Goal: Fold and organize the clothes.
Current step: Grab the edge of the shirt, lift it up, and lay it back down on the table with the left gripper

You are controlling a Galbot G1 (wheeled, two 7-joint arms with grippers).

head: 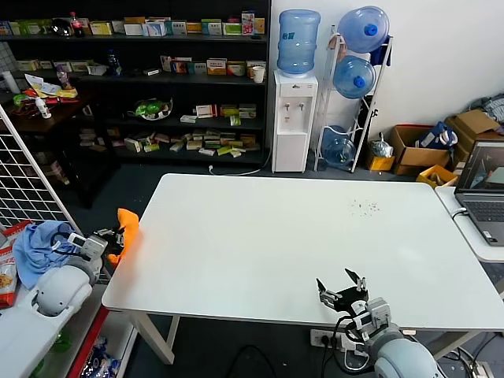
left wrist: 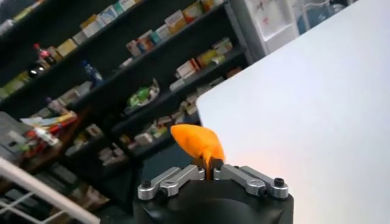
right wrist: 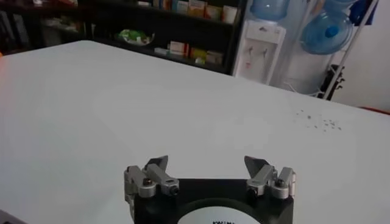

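Item 1, far left: light blue cloth point(head: 41, 246), bunched in a heap beside the robot's left shoulder, off the table and apart from the orange garment.

Item 2: left gripper point(head: 110, 239), held just off the table's left edge. Fingers pressed together on a fold of the orange T-shirt point(head: 127, 231) (the left wrist view shows the same pinch point(left wrist: 211, 172), with a crumpled orange lobe point(left wrist: 196, 141) rising above the closed fingertips). The shirt hangs bunched at the table's left edge, only a small part of it showing above the tabletop level; no lettering can be made out.

Item 3, centre: white table point(head: 299, 252), rectangular, with a small scatter of dark specks point(head: 364, 207) toward its far right part (also seen in the right wrist view point(right wrist: 317, 120)).

Item 4: right gripper point(head: 342, 287), low over the table's near edge, right of centre. Fingers spread wide, holding nothing (confirmed in the right wrist view point(right wrist: 207, 173), both fingertips well apart above bare tabletop point(right wrist: 122, 109)).

Item 5, far right: open laptop point(head: 482, 193) on a separate surface beside the table.

Background: dark shelving point(head: 157, 87) with boxed goods; water dispenser point(head: 294, 118).
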